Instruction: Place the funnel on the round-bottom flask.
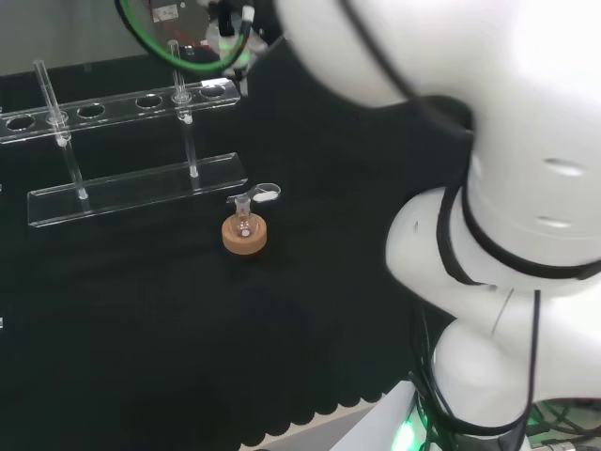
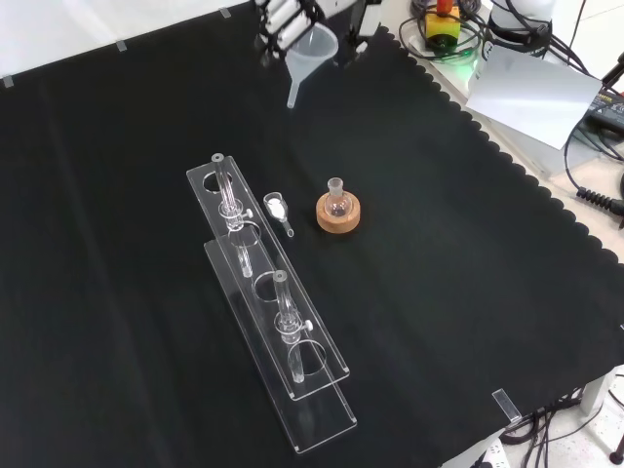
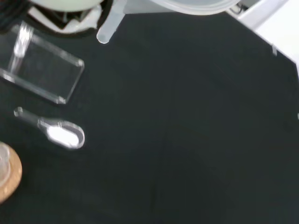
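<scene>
Clear rack (image 2: 278,322) | scoop (image 2: 278,210) beside corked flask (image 2: 337,200) (funnel (image 2: 310,54) aloft)

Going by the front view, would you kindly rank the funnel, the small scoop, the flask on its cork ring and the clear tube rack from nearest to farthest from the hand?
1. funnel: at the hand, top of view.
2. and 3. flask on its cork ring, mid-cloth, and scoop, left of it: too close to call.
4. tube rack: its near end is level with the scoop, the rest stretches away toward the bottom.
</scene>
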You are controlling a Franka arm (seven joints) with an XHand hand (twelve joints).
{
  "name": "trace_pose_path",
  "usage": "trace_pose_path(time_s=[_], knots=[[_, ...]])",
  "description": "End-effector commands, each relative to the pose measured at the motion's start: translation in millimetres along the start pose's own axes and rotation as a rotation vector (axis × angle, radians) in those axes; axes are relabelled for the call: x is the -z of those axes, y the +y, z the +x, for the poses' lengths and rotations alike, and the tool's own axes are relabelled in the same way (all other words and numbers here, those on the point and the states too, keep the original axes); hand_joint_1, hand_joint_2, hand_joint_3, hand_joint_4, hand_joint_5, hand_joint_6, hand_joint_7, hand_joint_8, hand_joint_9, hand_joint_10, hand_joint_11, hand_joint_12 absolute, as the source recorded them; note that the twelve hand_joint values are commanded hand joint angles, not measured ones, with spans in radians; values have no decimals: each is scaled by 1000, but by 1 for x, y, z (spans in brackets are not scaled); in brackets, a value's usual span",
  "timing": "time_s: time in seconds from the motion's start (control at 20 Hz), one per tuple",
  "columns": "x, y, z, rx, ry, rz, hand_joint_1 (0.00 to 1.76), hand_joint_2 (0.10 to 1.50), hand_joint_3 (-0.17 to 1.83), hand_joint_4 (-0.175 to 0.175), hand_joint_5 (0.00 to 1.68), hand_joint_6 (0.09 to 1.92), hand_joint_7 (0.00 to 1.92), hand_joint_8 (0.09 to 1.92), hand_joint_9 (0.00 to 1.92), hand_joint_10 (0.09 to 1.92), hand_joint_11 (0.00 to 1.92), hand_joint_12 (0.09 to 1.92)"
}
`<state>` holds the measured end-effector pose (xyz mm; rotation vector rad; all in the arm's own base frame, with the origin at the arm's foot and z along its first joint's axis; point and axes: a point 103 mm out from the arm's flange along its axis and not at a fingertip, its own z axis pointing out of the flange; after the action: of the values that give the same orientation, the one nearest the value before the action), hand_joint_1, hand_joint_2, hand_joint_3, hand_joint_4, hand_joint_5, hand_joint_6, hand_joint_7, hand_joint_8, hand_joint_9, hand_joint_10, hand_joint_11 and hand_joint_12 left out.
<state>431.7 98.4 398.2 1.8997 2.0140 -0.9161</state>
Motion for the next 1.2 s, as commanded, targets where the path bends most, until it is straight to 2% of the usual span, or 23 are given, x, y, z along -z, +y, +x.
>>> trace_pose_path(time_s=[0.05,0.55,1.2], knots=[[-51,6,39,58,-51,95,969,702,706,20,598,505,485,641,891,455,527,1350],[-57,5,40,69,-43,105,967,702,709,21,594,521,485,644,889,458,527,1351],[-70,6,73,124,-27,118,966,703,712,20,591,537,490,649,889,463,524,1351]])
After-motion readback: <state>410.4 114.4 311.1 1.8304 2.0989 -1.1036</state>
